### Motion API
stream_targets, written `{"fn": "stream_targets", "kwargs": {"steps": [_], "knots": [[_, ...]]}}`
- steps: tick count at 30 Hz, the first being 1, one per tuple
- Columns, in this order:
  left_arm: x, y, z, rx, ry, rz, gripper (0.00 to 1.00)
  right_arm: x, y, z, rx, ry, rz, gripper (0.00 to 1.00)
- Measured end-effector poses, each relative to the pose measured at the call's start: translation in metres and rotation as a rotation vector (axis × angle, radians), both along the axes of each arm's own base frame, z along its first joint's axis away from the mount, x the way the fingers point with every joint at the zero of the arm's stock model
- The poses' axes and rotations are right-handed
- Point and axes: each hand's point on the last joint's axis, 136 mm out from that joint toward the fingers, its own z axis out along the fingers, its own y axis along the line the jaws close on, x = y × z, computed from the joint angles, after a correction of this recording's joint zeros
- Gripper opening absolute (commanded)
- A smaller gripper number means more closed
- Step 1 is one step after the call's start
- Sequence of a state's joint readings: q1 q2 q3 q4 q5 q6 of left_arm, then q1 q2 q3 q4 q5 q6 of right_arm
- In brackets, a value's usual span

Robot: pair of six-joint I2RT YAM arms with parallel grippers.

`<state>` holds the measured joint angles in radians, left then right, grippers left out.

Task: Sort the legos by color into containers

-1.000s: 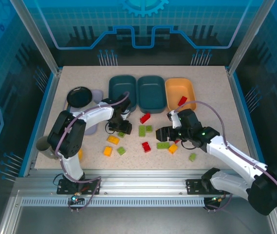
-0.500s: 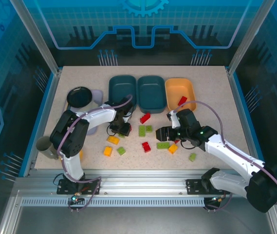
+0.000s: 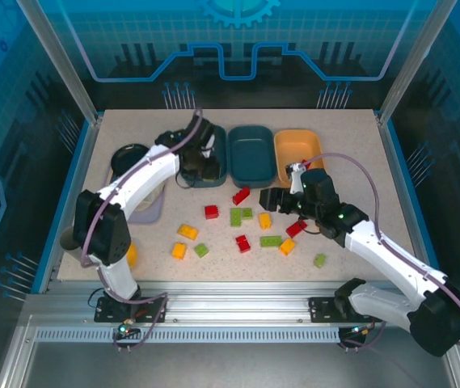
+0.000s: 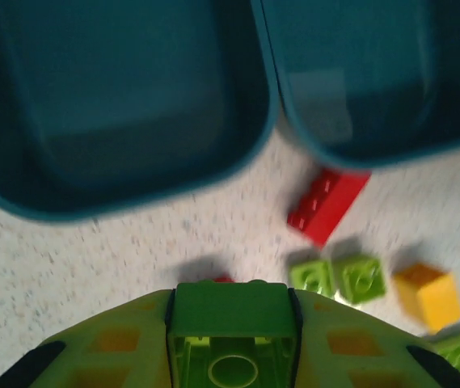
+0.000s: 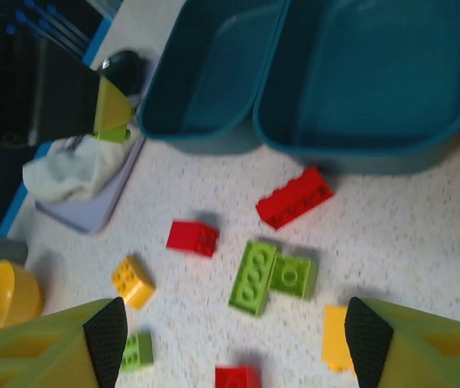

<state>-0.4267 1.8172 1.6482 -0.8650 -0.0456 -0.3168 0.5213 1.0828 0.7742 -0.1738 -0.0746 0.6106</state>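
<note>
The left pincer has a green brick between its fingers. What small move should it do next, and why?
Probably ease the left pincer forward until the green brick hangs over the left teal tray, then open. The left wrist view shows the brick clamped, with the tray's near rim just ahead of it.

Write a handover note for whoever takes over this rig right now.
Left gripper: shut on a green lego, hovering just short of the left teal tray's near rim.
Right gripper: open and empty, above the loose legos.
Trays: the left teal tray and the middle teal tray look empty; the orange tray is partly hidden by the right arm.
Left to do: drop the green lego, then sort the red, green and yellow-orange bricks lying on the table.
</note>
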Motion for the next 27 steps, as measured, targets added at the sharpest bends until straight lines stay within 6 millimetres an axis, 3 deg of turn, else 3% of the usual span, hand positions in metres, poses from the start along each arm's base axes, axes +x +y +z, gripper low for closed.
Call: {"fn": "stream_targets", "kwargs": {"steps": [2,4,8,10,14,17,23,27], "knots": [[0.030,0.006,0.003,-0.015,-0.012,0.059,0.29,0.016,-0.001,0.006,0.018,-0.012,-0.036,0.75],[0.059,0.015,-0.007,-0.021,-0.003,0.120,0.29,0.033,-0.003,0.011,0.026,-0.012,-0.071,0.74],[0.108,0.035,-0.048,-0.013,0.054,0.218,0.30,0.060,-0.002,0.023,0.019,-0.005,-0.112,0.74],[0.122,0.044,-0.071,-0.007,0.089,0.257,0.31,0.066,-0.003,0.027,0.005,-0.007,-0.119,0.74],[0.127,0.058,-0.111,0.012,0.175,0.309,0.37,0.064,-0.009,0.021,-0.046,0.017,-0.125,0.73],[0.123,0.056,-0.124,0.005,0.215,0.317,0.48,0.057,-0.015,0.007,-0.102,0.059,-0.124,0.73],[0.120,0.050,-0.120,-0.024,0.232,0.324,0.64,0.045,-0.028,-0.014,-0.210,0.119,-0.117,0.72],[0.122,0.047,-0.102,-0.058,0.209,0.336,0.70,0.037,-0.036,-0.022,-0.276,0.143,-0.103,0.72]]}}
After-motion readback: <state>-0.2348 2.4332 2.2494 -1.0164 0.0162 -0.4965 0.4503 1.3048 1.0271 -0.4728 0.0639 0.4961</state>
